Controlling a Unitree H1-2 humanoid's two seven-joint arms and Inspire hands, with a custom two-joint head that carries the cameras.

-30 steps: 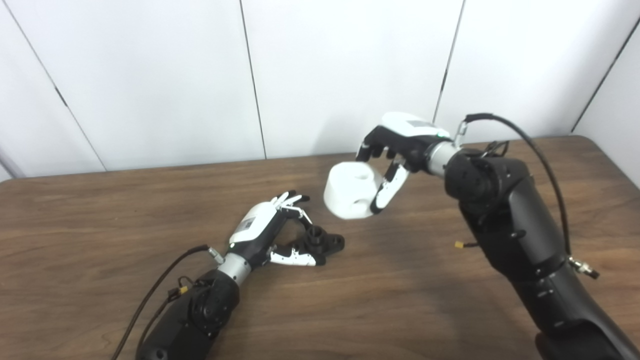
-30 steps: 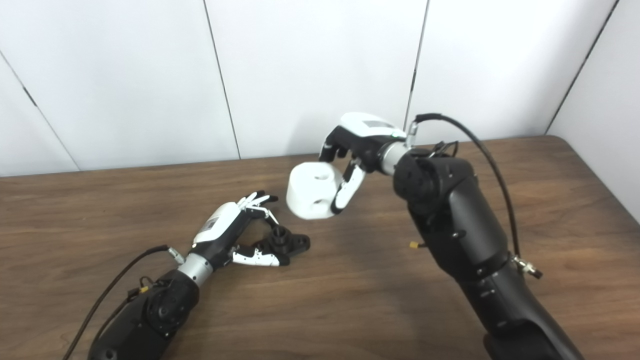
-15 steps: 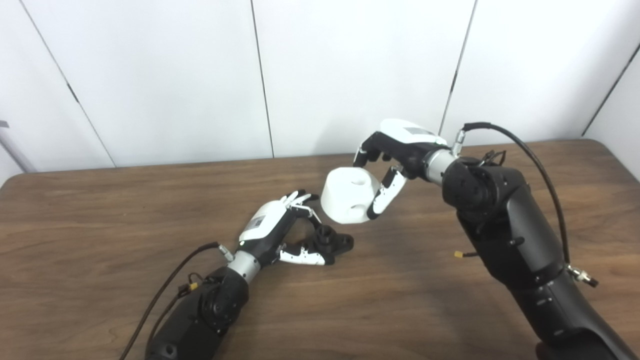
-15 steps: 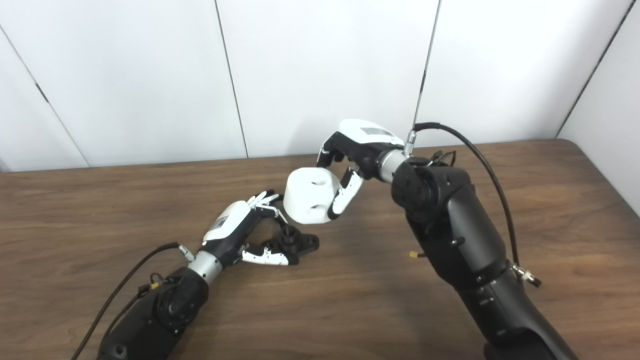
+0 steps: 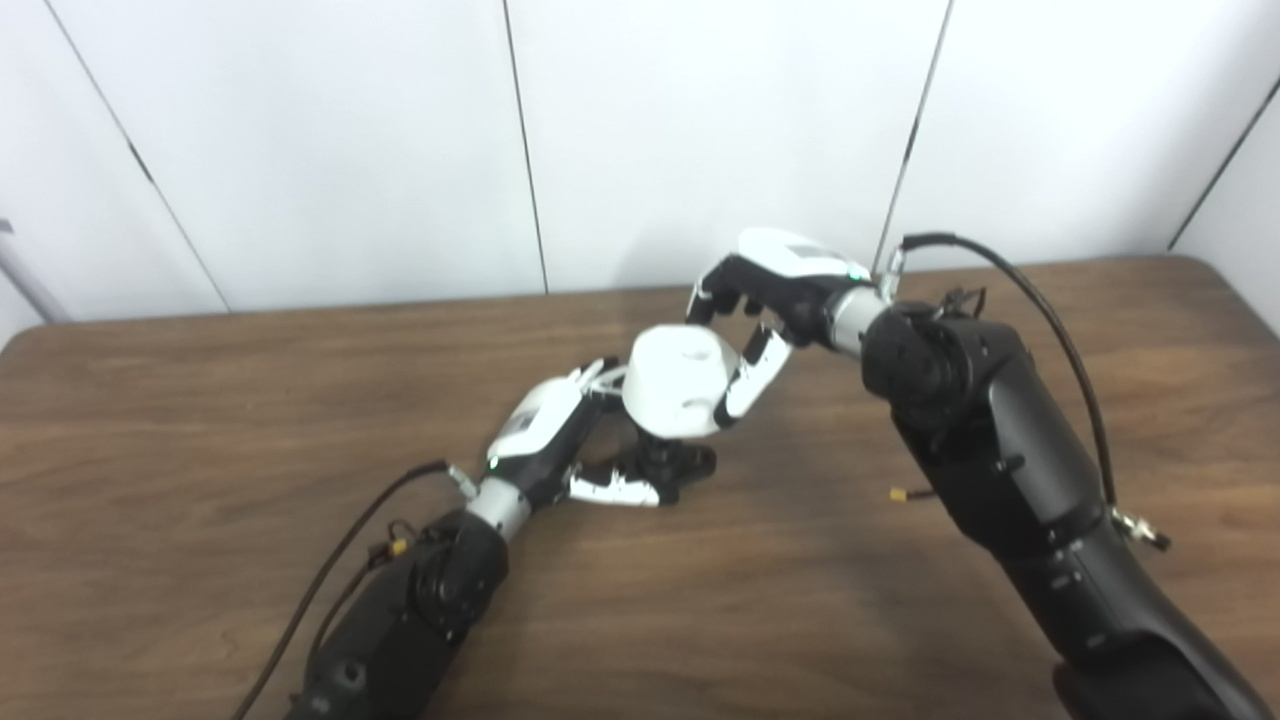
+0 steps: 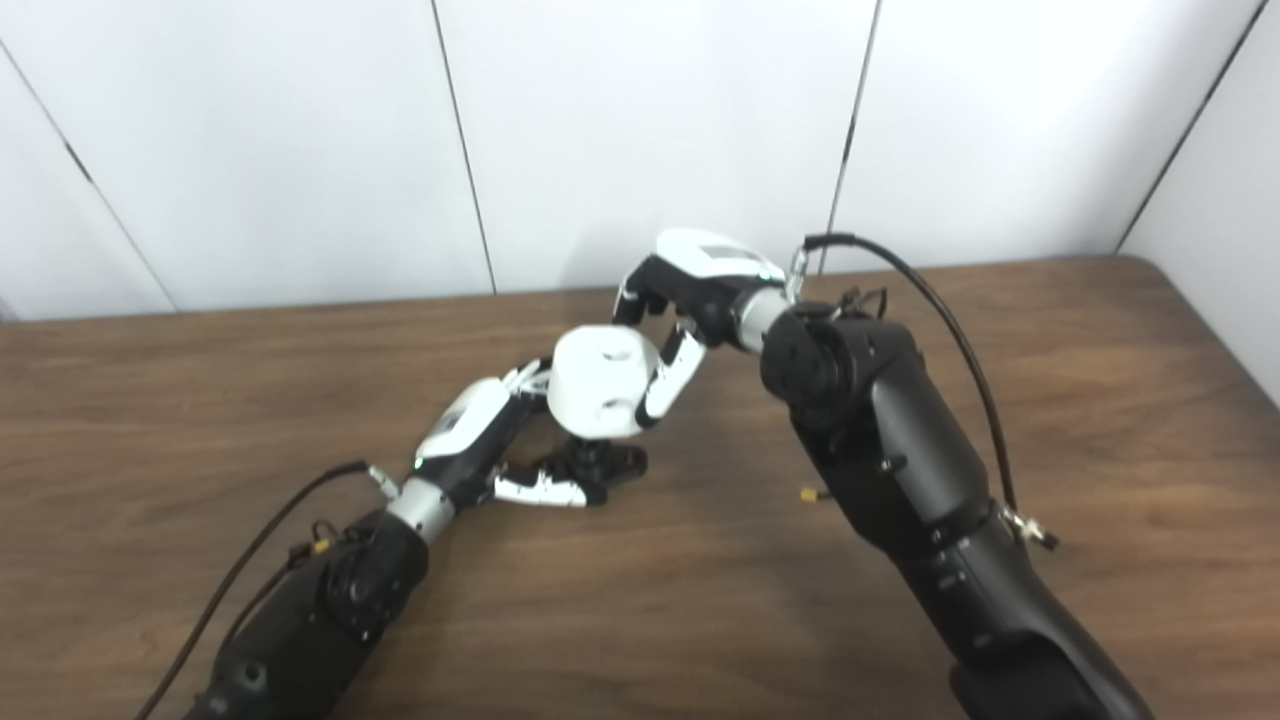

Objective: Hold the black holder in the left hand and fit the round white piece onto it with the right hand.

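Observation:
The black holder (image 5: 672, 466) rests on the wooden table (image 5: 200, 420) near the middle. My left hand (image 5: 560, 440) is shut on the black holder, thumb along its near side, fingers over its far side. My right hand (image 5: 770, 300) is shut on the round white piece (image 5: 680, 385) and holds it just above the holder, hiding the holder's top. The white piece has a hole in its top face. I cannot tell whether the piece touches the holder. The same scene shows in the right eye view, with the white piece (image 6: 600, 385) over the holder (image 6: 600, 466).
White wall panels (image 5: 700, 130) stand behind the table's far edge. Black cables run from both forearms; the right one (image 5: 1050, 310) arches above the arm.
My right hand has carried the white piece left and down, from beside the left hand to just over the black holder. The left hand keeps its hold. The camera shifted slightly.

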